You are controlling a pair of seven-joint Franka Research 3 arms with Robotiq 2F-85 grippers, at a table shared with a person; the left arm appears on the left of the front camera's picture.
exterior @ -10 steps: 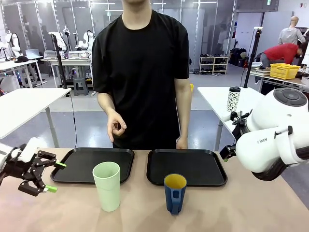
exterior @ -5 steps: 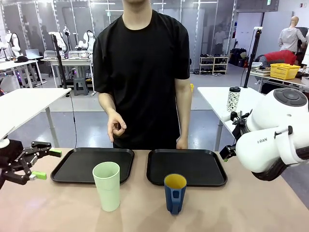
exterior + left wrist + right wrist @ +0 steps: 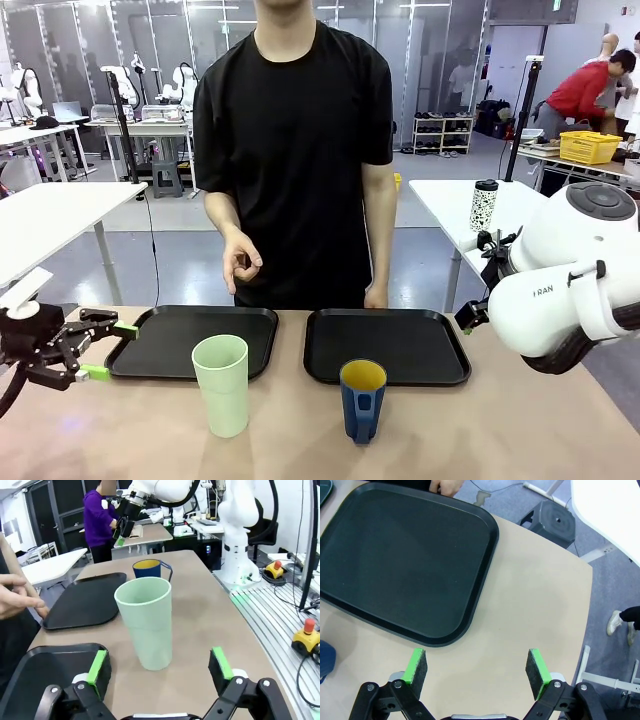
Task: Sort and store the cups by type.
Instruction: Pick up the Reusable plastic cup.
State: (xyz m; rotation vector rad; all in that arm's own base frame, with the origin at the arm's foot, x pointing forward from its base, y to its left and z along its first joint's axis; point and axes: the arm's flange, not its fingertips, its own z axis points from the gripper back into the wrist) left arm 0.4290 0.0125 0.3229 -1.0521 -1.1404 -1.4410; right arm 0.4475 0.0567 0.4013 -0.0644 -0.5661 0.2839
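Clearly we risk toppling the mint-green tumbler [image 3: 221, 385]: tall and narrow, long axis vertical, mouth up, it stands lower centre-left in the front view, on bare table just below the left tray [image 3: 165, 345]. Our left gripper [image 3: 108, 351], jaws wide and empty, sits at the left edge; one finger clipping the wall would tip it. The blue mug [image 3: 362, 400], lower centre, stands upright, handle toward us. Our right gripper [image 3: 476, 672] gapes wide, empty.

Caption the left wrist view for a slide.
Open left gripper faces the mint-green tumbler on the table, with the blue mug beyond it.
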